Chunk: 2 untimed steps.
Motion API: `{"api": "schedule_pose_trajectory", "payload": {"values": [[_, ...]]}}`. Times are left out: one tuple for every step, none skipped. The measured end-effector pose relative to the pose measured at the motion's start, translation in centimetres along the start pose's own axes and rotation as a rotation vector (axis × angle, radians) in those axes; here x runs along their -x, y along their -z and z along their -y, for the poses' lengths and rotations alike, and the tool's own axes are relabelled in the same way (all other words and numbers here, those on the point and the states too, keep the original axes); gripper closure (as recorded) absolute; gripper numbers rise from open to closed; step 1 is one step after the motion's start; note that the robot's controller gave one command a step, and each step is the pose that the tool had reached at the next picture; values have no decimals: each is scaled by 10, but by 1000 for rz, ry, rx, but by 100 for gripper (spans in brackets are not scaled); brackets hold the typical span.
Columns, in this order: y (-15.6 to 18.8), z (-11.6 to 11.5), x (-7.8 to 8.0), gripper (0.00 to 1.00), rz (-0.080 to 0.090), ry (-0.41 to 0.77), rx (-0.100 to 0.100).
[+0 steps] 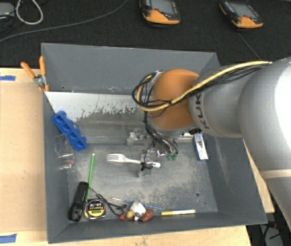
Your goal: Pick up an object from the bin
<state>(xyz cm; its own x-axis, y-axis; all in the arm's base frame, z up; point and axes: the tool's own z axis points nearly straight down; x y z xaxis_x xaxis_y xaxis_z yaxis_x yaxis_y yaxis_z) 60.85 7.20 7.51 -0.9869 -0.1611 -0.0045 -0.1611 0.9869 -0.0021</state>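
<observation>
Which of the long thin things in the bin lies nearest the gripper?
The white fork mid-bin: its handle reaches the gripper. The green stick and the yellow pencil lie well apart from it.

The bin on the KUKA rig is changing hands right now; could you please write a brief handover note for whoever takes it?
Gripper: low in the middle of the bin, at the handle end of a white plastic fork. Whether it has a grip cannot be told.
Things: the fork lies flat on the floor, tines to the left. A blue block lies at the left wall, a white and blue tube to the right, and a yellow tape measure in the heap along the near wall.
Done: nothing lifted.
Left: secure one object and raise it out.
</observation>
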Motion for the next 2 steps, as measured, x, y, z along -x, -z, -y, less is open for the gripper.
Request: {"api": "schedule_pose_trajectory", "payload": {"values": [[-4, -17, 0, 100, 0, -94, 6], [-4, -17, 0, 100, 0, -93, 6]]}}
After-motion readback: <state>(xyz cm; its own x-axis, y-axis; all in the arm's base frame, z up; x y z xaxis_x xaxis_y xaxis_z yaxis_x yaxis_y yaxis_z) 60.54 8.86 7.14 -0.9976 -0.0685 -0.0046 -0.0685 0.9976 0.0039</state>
